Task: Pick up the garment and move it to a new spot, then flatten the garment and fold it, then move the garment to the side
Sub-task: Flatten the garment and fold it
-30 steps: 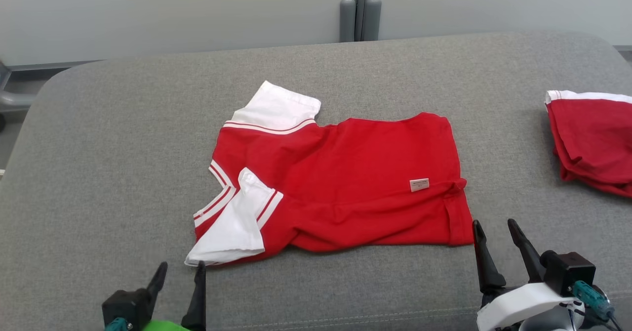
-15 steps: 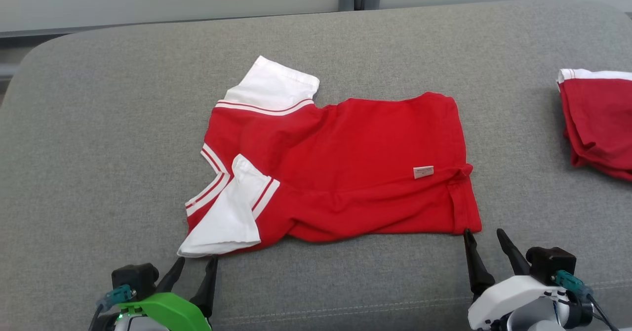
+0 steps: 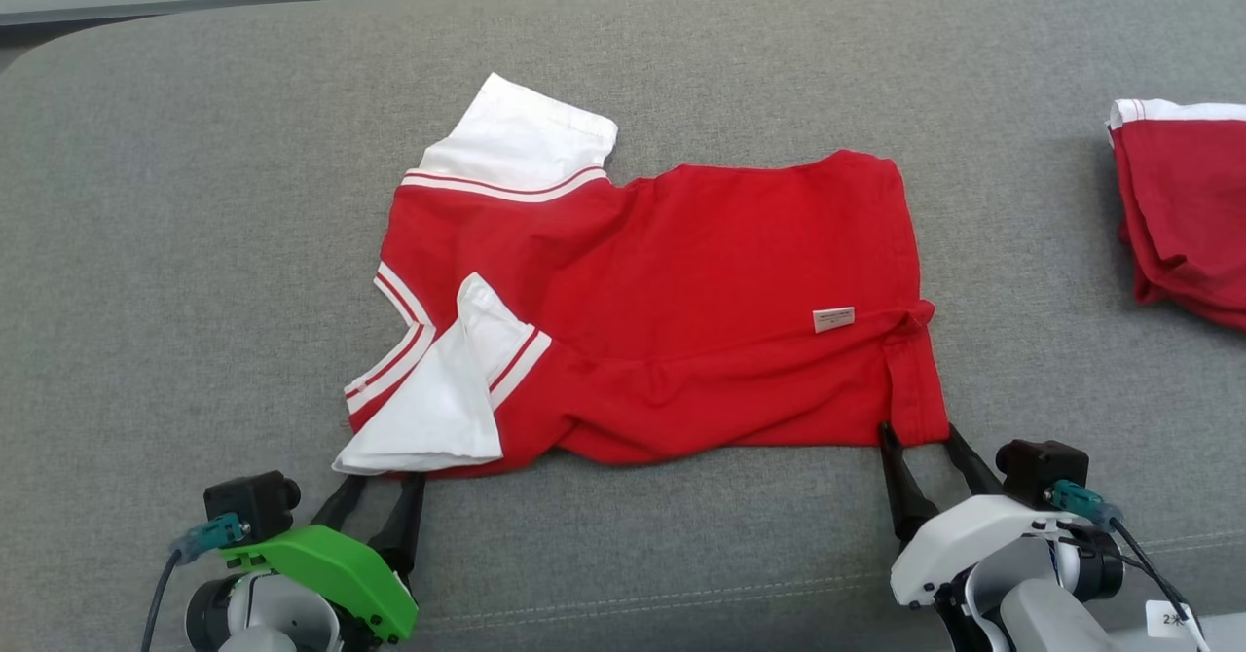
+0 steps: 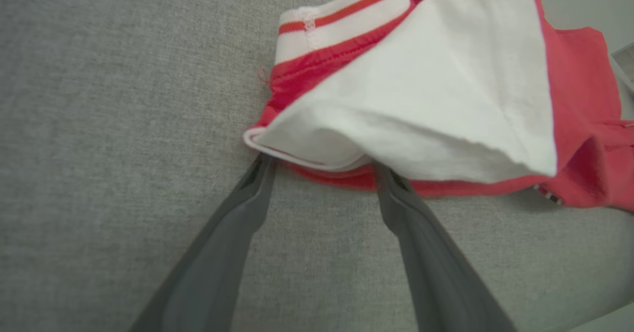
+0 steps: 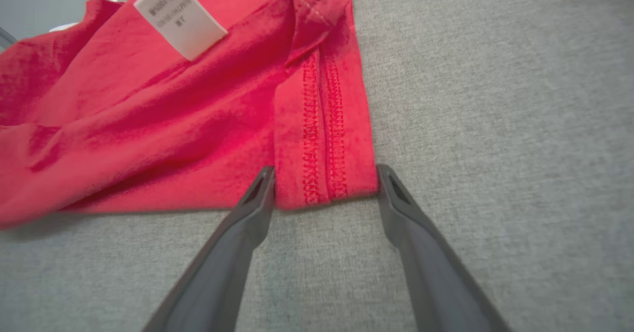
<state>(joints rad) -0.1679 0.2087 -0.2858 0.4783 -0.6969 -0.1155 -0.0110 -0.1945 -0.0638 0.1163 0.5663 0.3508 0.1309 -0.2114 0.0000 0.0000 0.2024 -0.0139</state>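
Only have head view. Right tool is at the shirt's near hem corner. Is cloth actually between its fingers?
Observer: Yes. In the right wrist view the shirt has its stitched hem corner lying inside the open right tool, not pinched.
Operator: Left tool?
Observer: Left wrist view: the left tool is open, and the folded white sleeve has its edge spanning the gap.
Operator: Over or under the cloth?
Observer: One fingertip appears to slip just beneath the sleeve edge. Further in, I cannot tell.
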